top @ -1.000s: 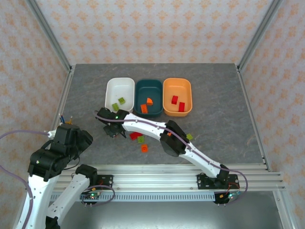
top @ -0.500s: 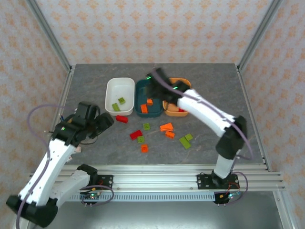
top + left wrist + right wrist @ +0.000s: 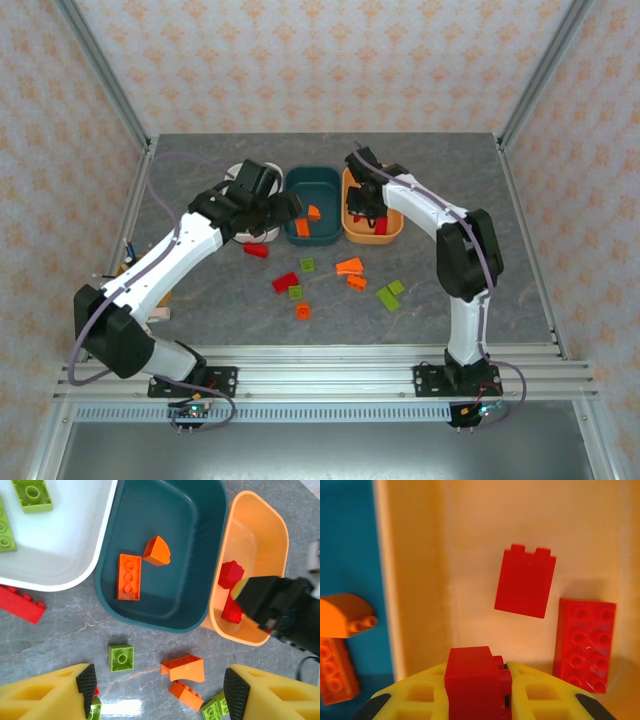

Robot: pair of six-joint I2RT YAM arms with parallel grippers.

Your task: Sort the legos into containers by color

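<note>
Top view: left arm (image 3: 180, 245) covers most of the white tub (image 3: 75, 555), and right arm (image 3: 430, 210) hides part of the orange tub (image 3: 260, 540). Left wrist view cuts off both green bricks (image 3: 32, 492) at the frame edge, & the right arm's black end blocks part of the reds (image 3: 230, 574) there.

Vs half a sec ago — left arm has swung from the near-left bench (image 3: 500, 250) out far, over the border between white tub and teal tub (image 3: 165, 540). Right jaws went from the teal tub's far rim to above the orange tub. Loose bricks unmoved.

Left jaws: medium-wide, empty. Right jaws: narrow, pinching a red brick (image 3: 472, 680) over the orange tub.

Counts — 3 tubs.
- White: 2 green bricks.
- Teal: 2 orange pcs (image 3: 129, 576).
- Orange: 2 reds lying inside.
- On bench: 2 loose reds (image 3: 285, 283), 3 loose oranges (image 3: 349, 265), 4 loose greens (image 3: 386, 297).
</note>
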